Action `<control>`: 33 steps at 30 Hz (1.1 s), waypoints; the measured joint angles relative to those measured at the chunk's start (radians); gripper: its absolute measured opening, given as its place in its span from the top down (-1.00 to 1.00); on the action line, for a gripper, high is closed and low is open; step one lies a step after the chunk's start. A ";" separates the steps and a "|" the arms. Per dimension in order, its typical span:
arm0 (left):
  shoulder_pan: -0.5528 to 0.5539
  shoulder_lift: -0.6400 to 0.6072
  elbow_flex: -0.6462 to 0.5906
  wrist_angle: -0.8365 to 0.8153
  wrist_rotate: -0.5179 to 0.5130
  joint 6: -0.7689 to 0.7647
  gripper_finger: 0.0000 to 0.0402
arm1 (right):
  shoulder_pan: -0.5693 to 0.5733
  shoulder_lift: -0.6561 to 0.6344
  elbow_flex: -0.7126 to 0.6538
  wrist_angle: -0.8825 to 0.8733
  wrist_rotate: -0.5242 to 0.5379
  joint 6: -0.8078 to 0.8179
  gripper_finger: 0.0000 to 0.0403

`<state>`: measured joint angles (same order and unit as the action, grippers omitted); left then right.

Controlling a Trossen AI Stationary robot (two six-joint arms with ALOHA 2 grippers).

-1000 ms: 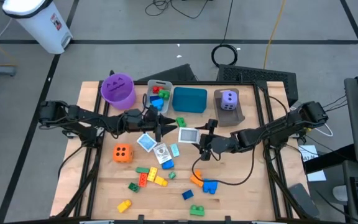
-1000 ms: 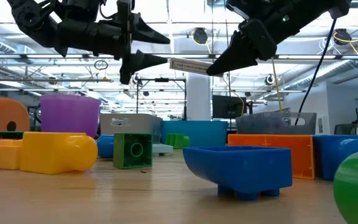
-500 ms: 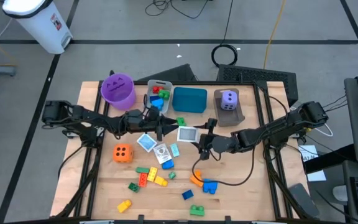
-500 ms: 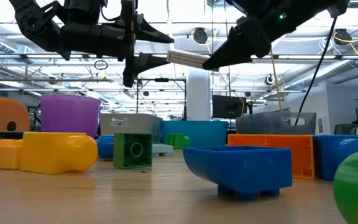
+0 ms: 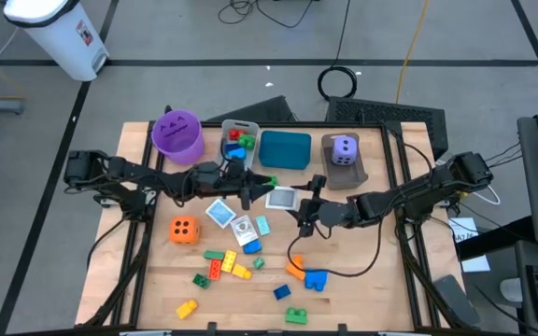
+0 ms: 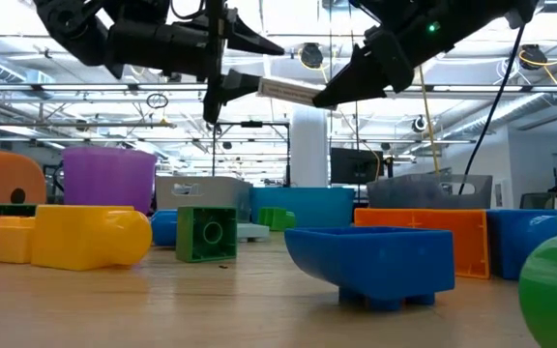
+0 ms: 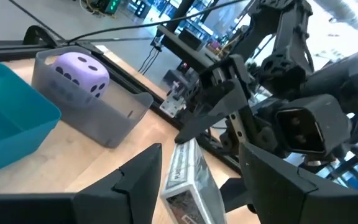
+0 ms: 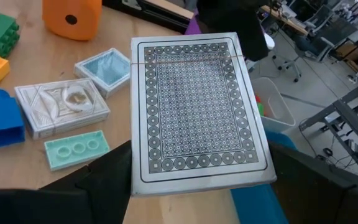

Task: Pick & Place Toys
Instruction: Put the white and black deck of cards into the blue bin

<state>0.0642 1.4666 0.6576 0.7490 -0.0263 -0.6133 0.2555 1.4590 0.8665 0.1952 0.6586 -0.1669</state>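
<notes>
Jaws of the right gripper [image 5: 299, 203] are clamped on a patterned card [image 8: 194, 109], holding it flat in the air above the middle of the table [image 5: 362, 280]. Opposite, the left gripper [image 5: 253, 186] reaches in, its jaws apart around the card's left edge; whether they touch it, I cannot tell. From table level the card [image 6: 288, 91] hangs high between the two grippers, slightly tilted.

Below and just beside the card lie more cards: a white one [image 8: 61, 109], a pale blue one [image 8: 104, 68], and a mint plate [image 8: 76, 149]. An orange die [image 5: 184, 229] sits to the left of them. Bricks are scattered across the near half of the table: yellow [image 5: 186, 308], red [image 5: 215, 267], green [image 5: 295, 315], blue [image 5: 316, 278].

Along the far edge stand a purple bucket [image 5: 176, 133], a grey bin [image 5: 238, 145] with red, blue and green bricks in it, a teal bin [image 5: 284, 149], and another bin holding the purple die [image 5: 344, 149].
</notes>
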 joint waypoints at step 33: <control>0.004 0.000 0.009 -0.018 0.012 0.010 0.53 | -0.020 0.000 0.000 0.187 0.081 -0.237 -0.59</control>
<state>0.0681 1.4666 0.6670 0.7311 -0.0138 -0.6035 0.2359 1.4593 0.8665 0.3820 0.7393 -0.4042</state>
